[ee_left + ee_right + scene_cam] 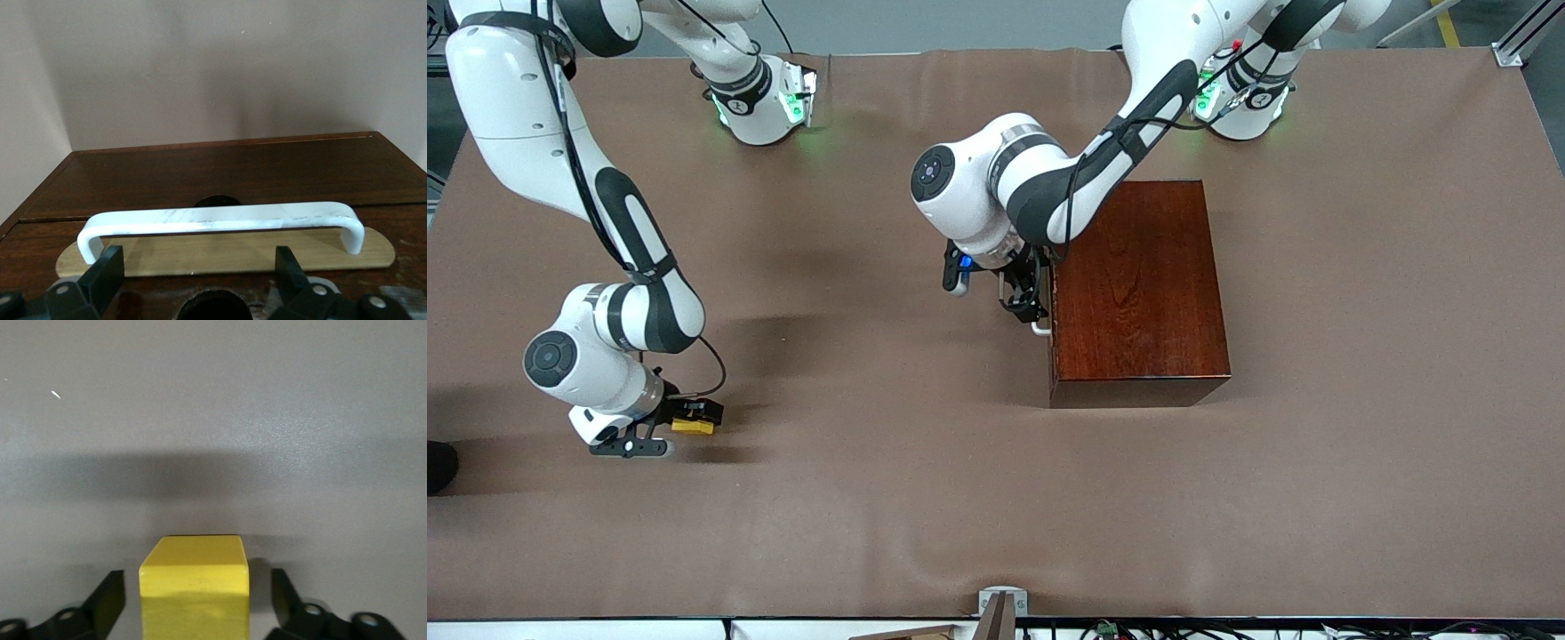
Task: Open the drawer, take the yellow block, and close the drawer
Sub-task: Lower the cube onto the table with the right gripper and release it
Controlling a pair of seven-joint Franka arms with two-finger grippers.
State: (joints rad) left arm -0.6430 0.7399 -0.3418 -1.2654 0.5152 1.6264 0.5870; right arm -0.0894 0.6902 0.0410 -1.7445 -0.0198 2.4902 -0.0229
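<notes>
Yellow block [693, 426] first: it sits low between the jaws of my right gripper [690, 420], toward the right arm's end of the table [889, 507]. In the right wrist view the yellow block [194, 577] is centred in the gap, with a sliver of daylight on each side. So these jaws are spread a little wider than the block and are not pinching it. It seems to rest on the table, though I cannot be certain. I judge it light, rigid and plain-faced, a bit slick, so two flat opposite faces, squarely met, are the place to hold it. Next comes my left gripper [1027, 307], high up at the front of the dark reddish wooden box [1138, 284]. Its jaws are parted and empty. The drawer [400, 220] looks fully in, its front flush with the box. The white handle [220, 217] lies just ahead of my fingertips [107, 273], running across the gap and reaching past both of them. I expect the tray to slide stiffly but evenly. The glossy handle is hard and slippery, best taken or pushed at mid-span so the tray does not skew.
</notes>
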